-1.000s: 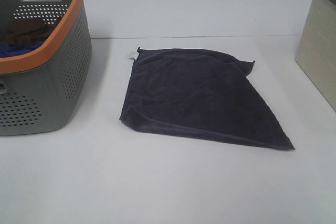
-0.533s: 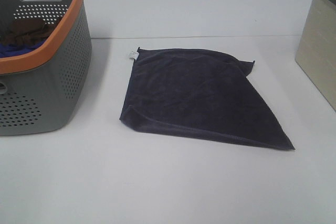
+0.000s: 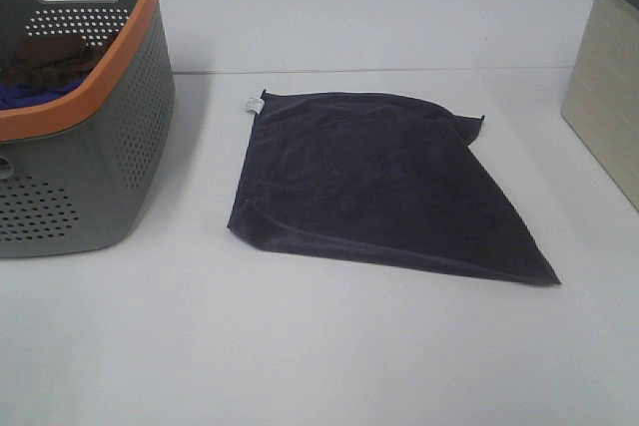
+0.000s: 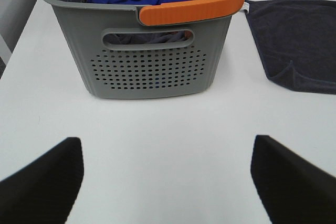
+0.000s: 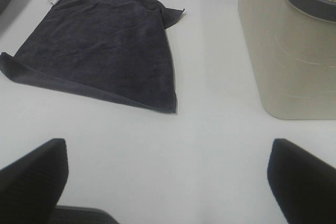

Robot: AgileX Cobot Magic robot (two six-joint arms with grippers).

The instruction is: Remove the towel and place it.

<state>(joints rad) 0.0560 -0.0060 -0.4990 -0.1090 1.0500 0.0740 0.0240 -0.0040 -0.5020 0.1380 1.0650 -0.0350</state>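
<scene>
White tabletop. I see the towel (image 5: 100, 45) ahead of my right gripper (image 5: 165, 182), nearer than the left gripper (image 4: 168, 182); both gape, empty.

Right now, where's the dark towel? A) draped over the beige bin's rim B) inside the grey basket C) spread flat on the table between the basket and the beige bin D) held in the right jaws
C: the towel lies spread on the table, apart from both the grey basket and the beige bin, with nothing gripping it.
</scene>
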